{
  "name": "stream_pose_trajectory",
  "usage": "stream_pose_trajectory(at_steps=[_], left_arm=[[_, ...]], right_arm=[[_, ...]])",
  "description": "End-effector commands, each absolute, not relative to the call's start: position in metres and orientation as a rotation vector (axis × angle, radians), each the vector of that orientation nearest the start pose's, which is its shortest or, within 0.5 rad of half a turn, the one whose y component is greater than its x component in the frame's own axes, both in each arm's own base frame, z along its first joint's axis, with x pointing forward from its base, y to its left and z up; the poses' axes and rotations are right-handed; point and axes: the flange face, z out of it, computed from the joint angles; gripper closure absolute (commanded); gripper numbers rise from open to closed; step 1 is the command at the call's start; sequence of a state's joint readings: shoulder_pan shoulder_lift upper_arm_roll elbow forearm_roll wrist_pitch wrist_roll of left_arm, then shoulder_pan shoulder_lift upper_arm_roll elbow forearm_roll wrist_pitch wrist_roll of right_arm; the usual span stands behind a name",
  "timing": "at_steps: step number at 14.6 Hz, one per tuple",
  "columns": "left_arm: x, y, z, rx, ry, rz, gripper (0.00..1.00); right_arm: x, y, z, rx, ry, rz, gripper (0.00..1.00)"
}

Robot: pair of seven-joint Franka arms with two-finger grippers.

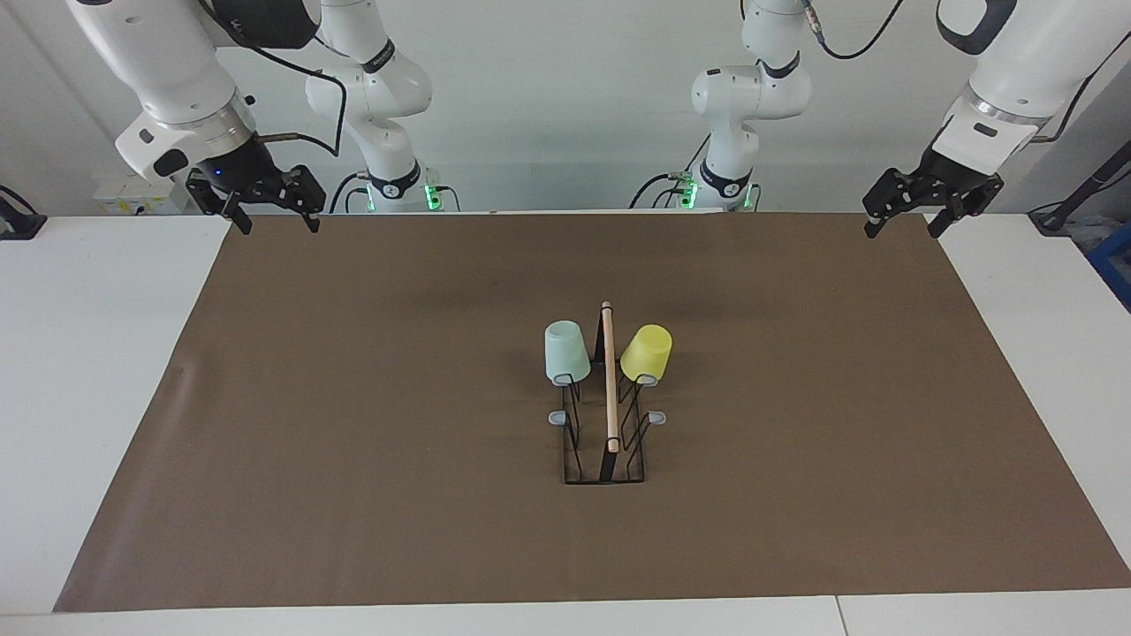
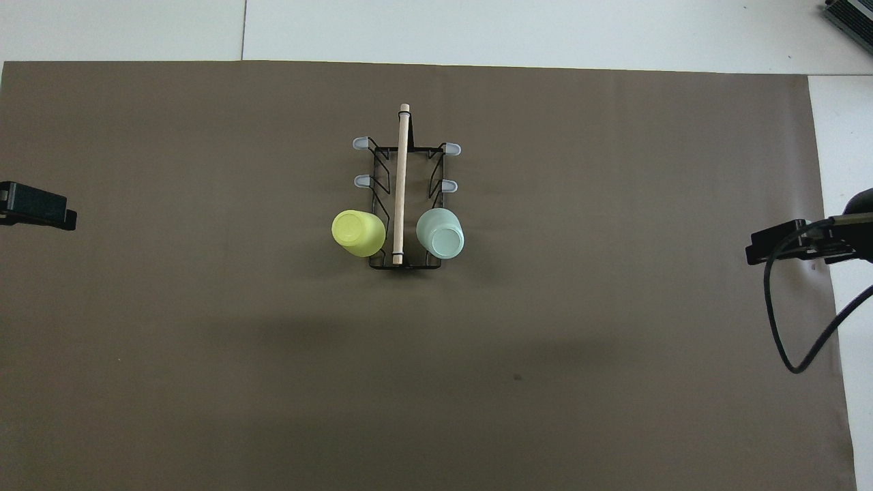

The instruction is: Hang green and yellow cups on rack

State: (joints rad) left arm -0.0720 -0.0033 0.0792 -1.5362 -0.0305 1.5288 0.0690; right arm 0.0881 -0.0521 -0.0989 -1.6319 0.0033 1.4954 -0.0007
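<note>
Both cups point(image 1: 566, 352) on rack point(image 1: 608, 415)

Brown mat point(image 1: 353, 397) lies flat on white surface point(image 1: 97, 371), covers most of it; white margins show at both ends and along the edge farthest from robots. Slight crease near mat's edge toward right arm's end. Small dark speck point(image 2: 517, 376) on mat, toward the robots' edge. Seams run betw. surface panels along the edge farthest from robots. Pale wall point(image 1: 565, 106) at the robots' edge. Whitish box point(image 1: 119, 196) at the robots' corner, right arm's end. Blue obj. point(image 1: 1115, 265) at left arm's end, only partly in view. Dark ribbed obj. point(image 2: 849, 15) at corner farthest from robots, right arm's end; can't ID.
</note>
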Motion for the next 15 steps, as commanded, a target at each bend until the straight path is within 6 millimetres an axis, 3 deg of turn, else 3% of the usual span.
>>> stream_pose_trajectory(at_steps=[1,6,9,15], left_arm=[[0.542,0.001,0.639,-3.18,0.14,0.028,0.0],[0.535,0.001,0.633,-3.181,0.137,0.063,0.0],[0.531,-0.012,0.635,-3.178,0.181,0.078,0.0],[0.527,-0.011,0.633,-3.178,0.181,0.081,0.0]], right_arm=[[0.531,-0.009,0.619,-3.163,0.021,0.141,0.0],[0.531,-0.011,0.62,-3.178,0.027,0.144,0.0],[0.53,-0.011,0.62,-3.163,0.028,0.141,0.0],[0.531,-0.016,0.62,-3.162,0.043,0.141,0.0]])
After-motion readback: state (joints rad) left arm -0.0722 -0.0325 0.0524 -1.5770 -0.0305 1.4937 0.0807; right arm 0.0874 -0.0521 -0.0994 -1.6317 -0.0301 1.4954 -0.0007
